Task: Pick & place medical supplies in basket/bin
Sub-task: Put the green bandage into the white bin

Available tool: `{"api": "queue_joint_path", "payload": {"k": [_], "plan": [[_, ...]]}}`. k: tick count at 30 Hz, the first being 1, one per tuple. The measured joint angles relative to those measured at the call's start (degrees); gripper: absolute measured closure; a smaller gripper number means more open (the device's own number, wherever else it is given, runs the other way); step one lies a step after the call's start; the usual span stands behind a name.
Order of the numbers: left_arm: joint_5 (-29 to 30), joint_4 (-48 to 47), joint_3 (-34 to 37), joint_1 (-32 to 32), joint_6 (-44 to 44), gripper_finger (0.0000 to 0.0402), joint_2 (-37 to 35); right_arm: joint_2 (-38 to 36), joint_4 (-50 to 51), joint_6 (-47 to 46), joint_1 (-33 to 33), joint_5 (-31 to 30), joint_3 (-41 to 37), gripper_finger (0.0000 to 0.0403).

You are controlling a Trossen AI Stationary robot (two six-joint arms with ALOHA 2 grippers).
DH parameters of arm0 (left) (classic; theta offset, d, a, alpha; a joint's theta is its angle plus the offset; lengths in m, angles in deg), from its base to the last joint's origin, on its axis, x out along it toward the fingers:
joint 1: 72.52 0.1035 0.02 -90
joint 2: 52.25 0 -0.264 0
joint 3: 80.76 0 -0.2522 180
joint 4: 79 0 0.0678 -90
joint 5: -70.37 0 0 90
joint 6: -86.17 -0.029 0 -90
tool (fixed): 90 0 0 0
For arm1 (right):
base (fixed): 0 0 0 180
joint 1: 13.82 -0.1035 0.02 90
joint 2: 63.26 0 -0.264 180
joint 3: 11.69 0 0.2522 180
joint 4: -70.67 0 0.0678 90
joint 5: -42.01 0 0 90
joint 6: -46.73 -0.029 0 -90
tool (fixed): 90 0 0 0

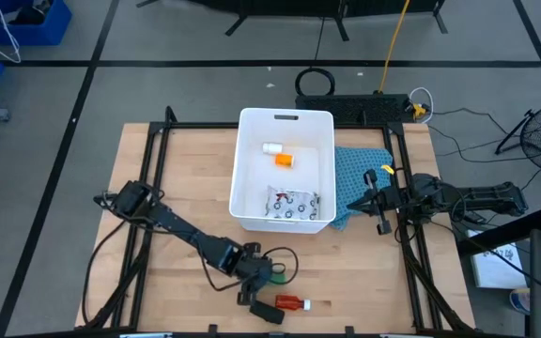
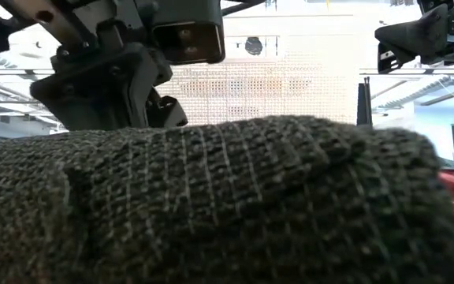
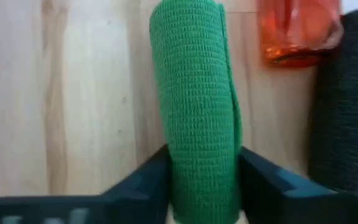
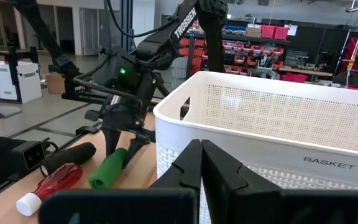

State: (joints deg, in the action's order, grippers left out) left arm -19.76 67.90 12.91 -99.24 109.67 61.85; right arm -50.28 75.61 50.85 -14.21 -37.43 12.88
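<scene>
The left gripper [image 1: 269, 275] was low over the near part of the wooden surface [image 1: 186, 188], and its two fingers stood on either side of the green roll [image 3: 194, 112], narrow around it; I judge it had the roll in a grasp or was very close to one. The long axis of the roll ran straight forward from the gripper, between the fingers. Just beside it lay the black roll [image 4: 67, 158] and the red tube [image 1: 292, 302] with white cap. The white basket [image 1: 285, 119] stood farther back, already containing the orange pill bottle [image 1: 284, 160], a small white bottle [image 1: 271, 147] and a patterned packet [image 1: 291, 204]. The right gripper [image 4: 201, 165], fingers closed together and empty, waited beside the basket over the blue cloth [image 1: 360, 169].
</scene>
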Motion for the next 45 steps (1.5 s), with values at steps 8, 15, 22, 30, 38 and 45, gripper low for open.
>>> {"api": "queue_joint_path", "payload": {"k": [8, 15, 22, 30, 38, 45], "plan": [[-3.22, -0.28, -1.86, -0.17, -7.39, 0.0354, -6.34, 0.02, 0.02, 0.22, 0.00, 0.01, 0.00, 0.0403], [10.34, -10.23, -1.88, -3.26, -16.28, 0.0321, -24.67, 0.60, 0.10, 0.26, 0.00, 0.01, 0.04, 0.0403], [29.89, -16.63, 4.39, -5.28, -19.14, 0.0338, -47.88, 0.87, 0.04, 1.17, 0.00, 0.05, 0.04, 0.0403], [33.21, 8.18, 34.89, -1.38, -24.90, 0.0333, -74.42, 0.87, 0.02, 1.40, 0.00, 0.05, 0.04, 0.0403], [29.75, 34.76, 63.09, 2.94, -24.90, 0.0334, -93.53, 0.87, 0.02, 1.73, 0.01, 0.04, 0.04, 0.0403], [28.91, 34.37, 61.85, 8.06, -22.00, 0.0348, -97.61, 0.90, 0.02, 2.29, 0.02, 0.03, 0.04, 0.0403]]}}
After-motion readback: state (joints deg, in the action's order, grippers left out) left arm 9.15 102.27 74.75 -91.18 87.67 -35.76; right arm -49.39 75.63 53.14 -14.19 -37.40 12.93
